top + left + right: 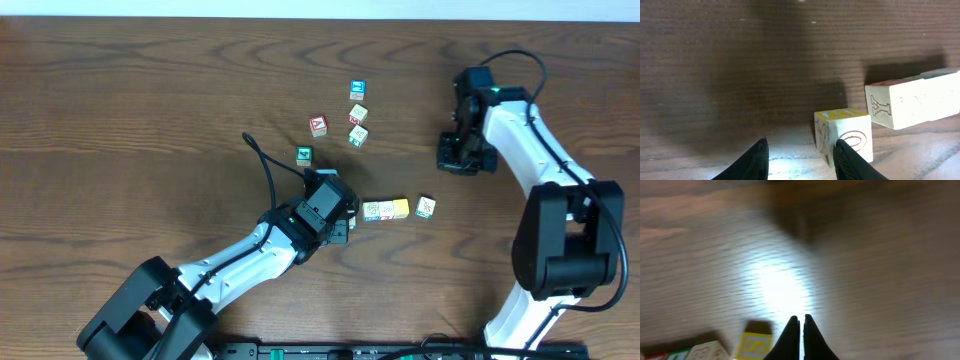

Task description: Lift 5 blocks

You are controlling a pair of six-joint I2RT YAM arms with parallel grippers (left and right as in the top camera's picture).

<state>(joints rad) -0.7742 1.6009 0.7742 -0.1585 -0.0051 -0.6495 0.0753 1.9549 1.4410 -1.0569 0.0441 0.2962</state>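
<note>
In the middle of the overhead frame, we are seeing the blocks (pixel 386 209) lying on the table (pixel 150 100), 0 lifted; left pincer (pixel 801 146) is gaping empty, right pincer (pixel 801 322) is sitting shut.

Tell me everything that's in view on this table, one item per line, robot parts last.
Row of blocks: three, cream and yellow, touching in a line mid-table.
Lone block: one, cream, just right of the row, apart.
Near block: one, cream with yellow top, just short of the row's left end.
Blue-faced block: one, blue, top of the upper group.
Cream blocks: two, cream, in a column under the blue one.
Red-faced block: one, red, left of that column.
Green-faced block: one, green, nearer the robot than the red one.
Table: one, dark brown wood.
Left gripper: one, black, open, beside the near block.
Right gripper: one, black, shut, empty, right side.
</note>
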